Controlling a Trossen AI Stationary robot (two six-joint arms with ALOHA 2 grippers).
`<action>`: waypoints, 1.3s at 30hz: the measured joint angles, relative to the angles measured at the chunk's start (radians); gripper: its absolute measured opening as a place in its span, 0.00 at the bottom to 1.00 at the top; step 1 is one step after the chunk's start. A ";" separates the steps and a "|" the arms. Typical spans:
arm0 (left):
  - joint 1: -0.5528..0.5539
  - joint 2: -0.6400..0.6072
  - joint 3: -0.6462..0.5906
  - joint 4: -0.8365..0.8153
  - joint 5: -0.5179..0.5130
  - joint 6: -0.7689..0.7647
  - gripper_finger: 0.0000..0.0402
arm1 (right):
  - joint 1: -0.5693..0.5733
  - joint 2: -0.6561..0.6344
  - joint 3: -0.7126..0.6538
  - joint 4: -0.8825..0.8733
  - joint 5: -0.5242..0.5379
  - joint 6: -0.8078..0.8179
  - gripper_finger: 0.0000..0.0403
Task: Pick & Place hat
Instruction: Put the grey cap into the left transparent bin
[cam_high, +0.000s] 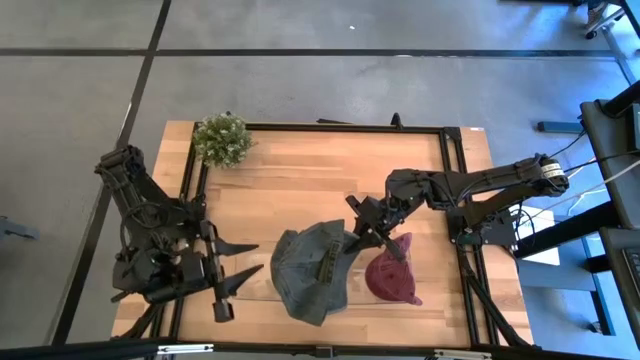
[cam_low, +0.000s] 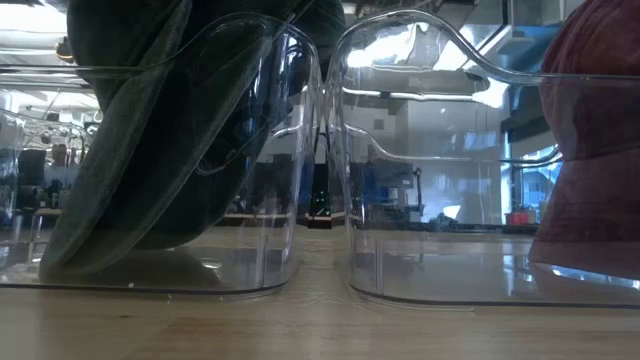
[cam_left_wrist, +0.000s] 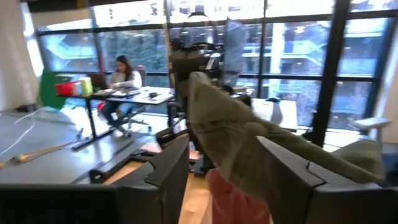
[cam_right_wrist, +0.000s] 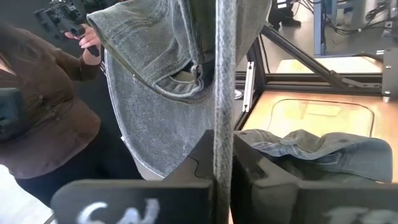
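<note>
A grey denim hat hangs from my right gripper at the table's near middle. Its lower part hangs above the left clear bin. It also shows in the low view and the right wrist view. A maroon hat lies to its right, in the right clear bin. My left gripper is open and empty at the near left, its fingers pointing at the grey hat. My right gripper is shut on a thin edge of the grey hat, seen edge-on, pinched between its two fingers. It reaches in from the table's right side. The hat hangs slack below the hold, and its lower part is in the air above the left bin.
A small green plant stands at the far left corner. A black frame runs round the wooden table. More grey-blue denim shows beside my right fingers. A person in brown stands beyond the table, and another sits at a desk.
</note>
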 joint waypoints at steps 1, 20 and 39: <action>0.002 0.005 0.000 -0.003 0.023 -0.003 0.45 | 0.000 0.000 0.000 0.000 -0.001 0.000 0.04; 0.081 0.021 0.000 -0.110 0.352 -0.054 0.64 | 0.032 0.000 -0.001 0.018 -0.079 0.004 0.04; 0.203 0.022 0.000 -0.124 0.583 -0.113 0.63 | 0.032 0.001 -0.001 -0.007 -0.079 0.031 0.04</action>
